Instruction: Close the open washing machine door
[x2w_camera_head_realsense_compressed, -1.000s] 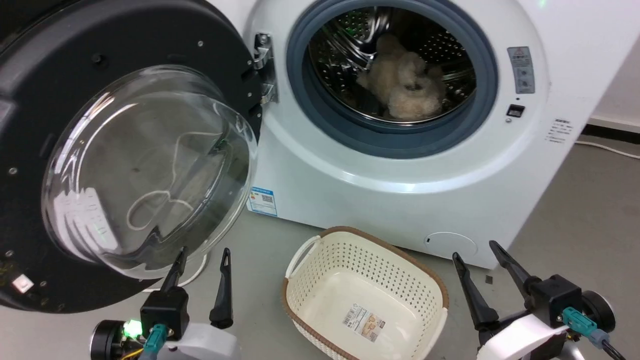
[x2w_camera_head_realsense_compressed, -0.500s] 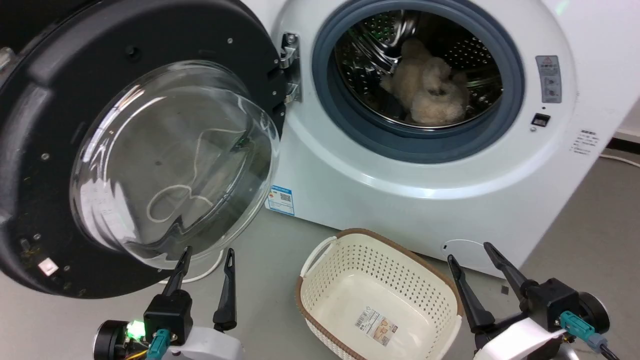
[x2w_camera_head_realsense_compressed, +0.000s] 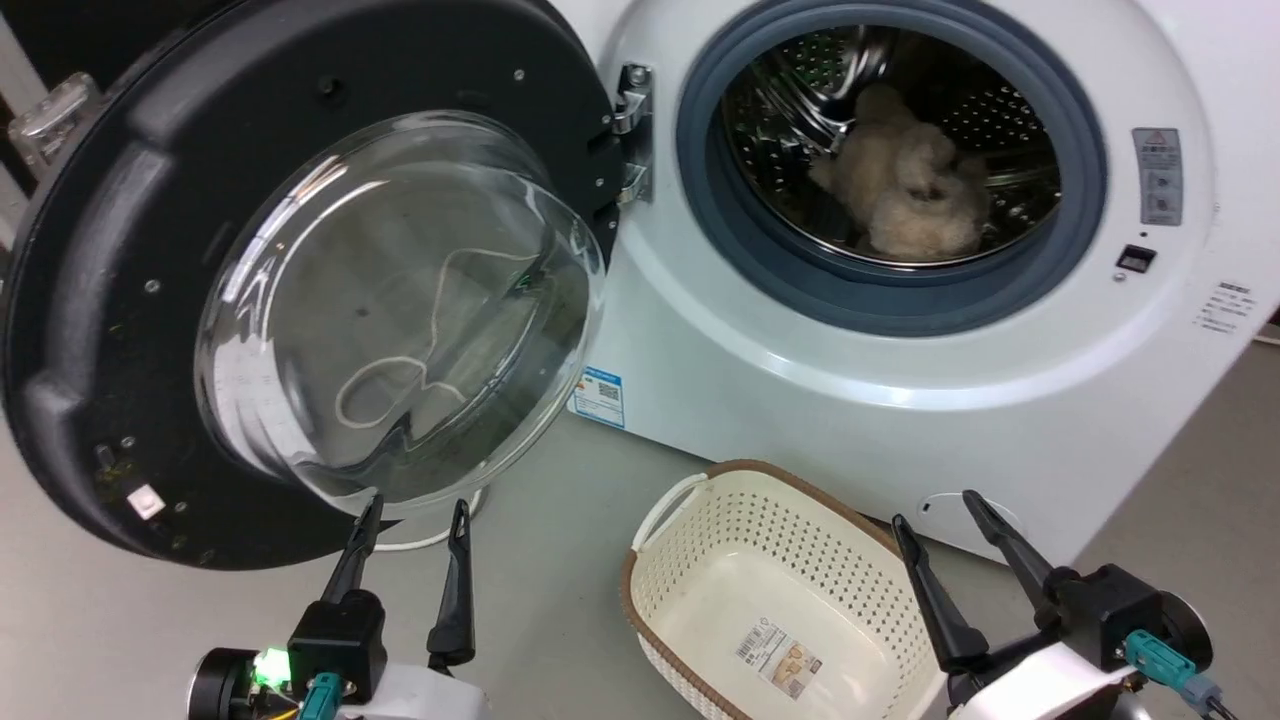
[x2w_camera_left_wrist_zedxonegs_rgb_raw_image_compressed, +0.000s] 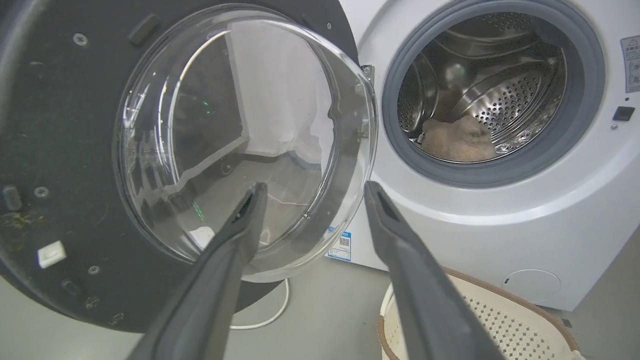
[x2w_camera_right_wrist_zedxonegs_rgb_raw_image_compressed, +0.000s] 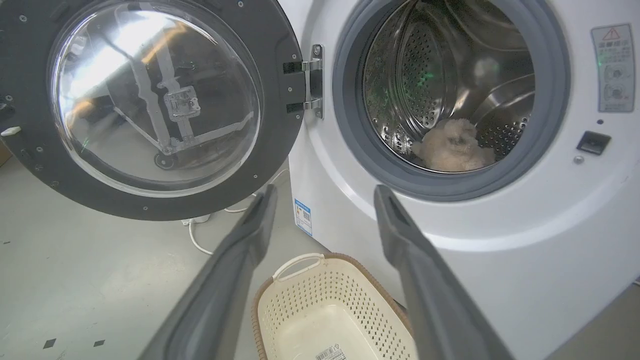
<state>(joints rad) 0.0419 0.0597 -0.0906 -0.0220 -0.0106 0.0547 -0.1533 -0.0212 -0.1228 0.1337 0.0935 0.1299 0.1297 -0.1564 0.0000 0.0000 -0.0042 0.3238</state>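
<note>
- Head view, upper left of the frame: the large round glossy-black washing machine door, with a clear bulging glass bowl at its centre, stands swung wide open and is hinged at its right edge. Being round, it has no long axis. Its inner face and bowl point toward the camera and slightly to the lower right.
- Lower left: the left gripper has its two long dark fingers spread apart and empty, with the tips just under the bowl's lower rim in the picture.
- Top centre: a metal hinge joins the door to the white washing machine.
- Lower centre: a cream perforated plastic basket sits on the grey floor.
- Upper right: a fluffy beige item lies inside the steel drum.
- Lower right: the right gripper has its fingers apart and holds nothing.
</note>
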